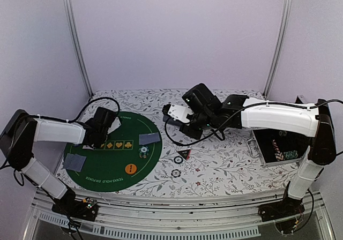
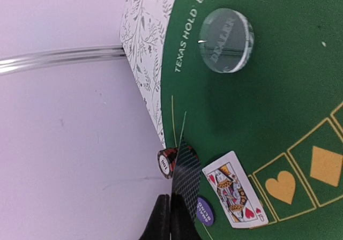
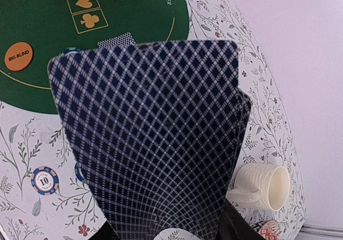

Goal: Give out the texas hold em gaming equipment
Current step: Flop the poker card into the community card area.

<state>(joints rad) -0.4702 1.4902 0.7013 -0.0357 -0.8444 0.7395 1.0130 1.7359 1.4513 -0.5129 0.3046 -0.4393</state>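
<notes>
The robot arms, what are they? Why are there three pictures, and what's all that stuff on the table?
They are two robot arms bolted to a table, each ending in a two-finger pincher called a gripper. The wide picture looks down from above. The other two pictures come from little cameras on the arms' wrists.

The left gripper is pinched shut on one playing card, seen edge-on. The right gripper holds a bunch of cards, which fills its picture.

On the table lies a round green poker mat. On it are an orange disc, a clear dealer disc and a face-up queen of hearts. Off the mat are a poker chip and a cream mug.
</notes>
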